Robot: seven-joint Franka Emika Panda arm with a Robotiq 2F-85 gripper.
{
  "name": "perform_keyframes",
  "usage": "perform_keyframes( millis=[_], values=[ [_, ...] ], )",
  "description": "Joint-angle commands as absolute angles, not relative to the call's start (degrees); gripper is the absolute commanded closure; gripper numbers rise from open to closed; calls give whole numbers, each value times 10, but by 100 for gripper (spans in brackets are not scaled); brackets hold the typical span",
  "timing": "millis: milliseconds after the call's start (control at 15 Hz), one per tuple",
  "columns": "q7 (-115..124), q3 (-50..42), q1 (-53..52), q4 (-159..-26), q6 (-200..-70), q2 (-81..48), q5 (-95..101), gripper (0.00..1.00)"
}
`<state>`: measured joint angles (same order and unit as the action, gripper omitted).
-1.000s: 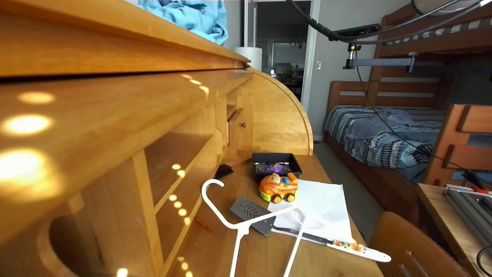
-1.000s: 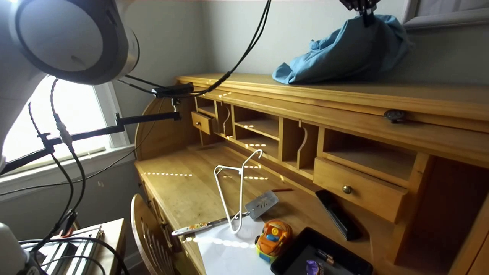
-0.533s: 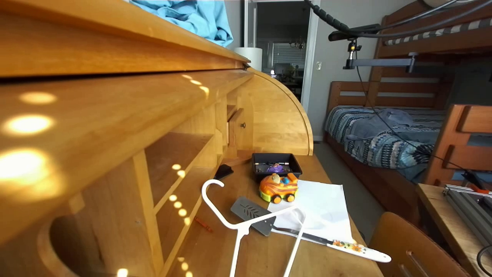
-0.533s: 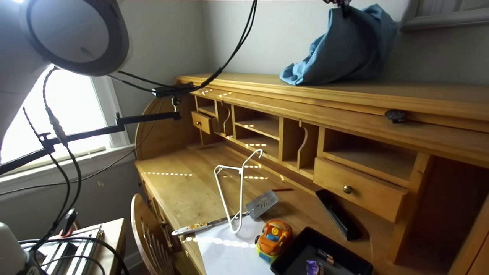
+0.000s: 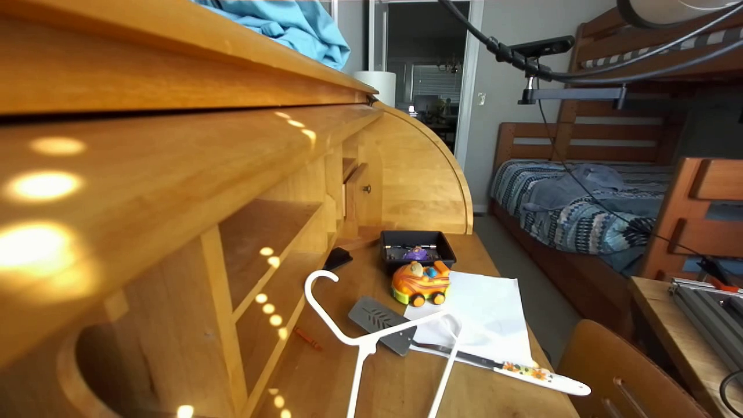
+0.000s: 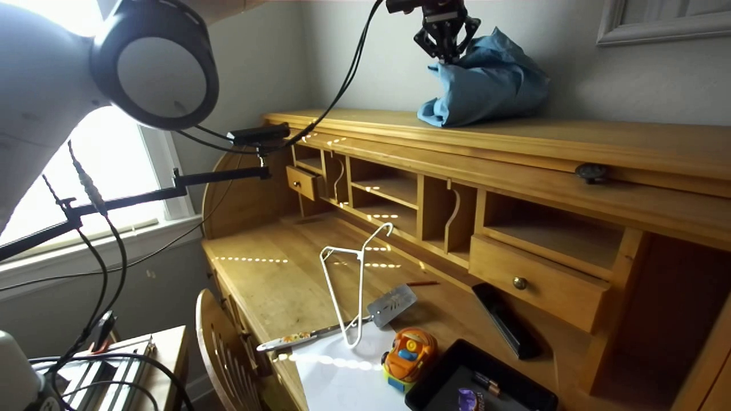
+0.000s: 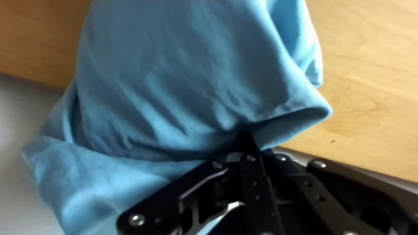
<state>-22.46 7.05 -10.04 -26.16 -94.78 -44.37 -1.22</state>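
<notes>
A fold of the blue cloth [image 6: 494, 85] is clamped right at its margin by the gripper [image 6: 448, 59], the fingers standing together with hardly any gap to be made out! Up on the top shelf [image 6: 617, 132], above the worktop [image 6: 262, 279], the heap is carried, bunched near the wall [image 6: 354, 57]; in the wrist view, part of it is draped past the wooden edge. Light and limp, by the look of it: no stiffness should be expected, and any pull is likely to be answered with sagging and fresh creases. Little harm should be done by a firm squeeze, and slipping need not be feared much, though a thin pinch might be lost. And the best purchase? Probably offered by the open fold [image 7: 290, 127] beside the fingertips, where more than one layer can be gripped, or by the raised peak.
</notes>
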Motion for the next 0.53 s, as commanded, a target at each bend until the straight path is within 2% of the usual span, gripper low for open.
perform_keyframes(
  millis=[0,267,333,400,467],
  values=[
    [-271,91,-98,-251,-906,-468,-31,99],
    [-287,94,-97,-248,-868,-481,-28,99],
    [-289,91,-99,-248,-857,-480,-23,73],
    [-290,86,-103,-247,-851,-479,-16,72],
    [-291,84,-105,-245,-847,-477,-12,66]
  ],
)
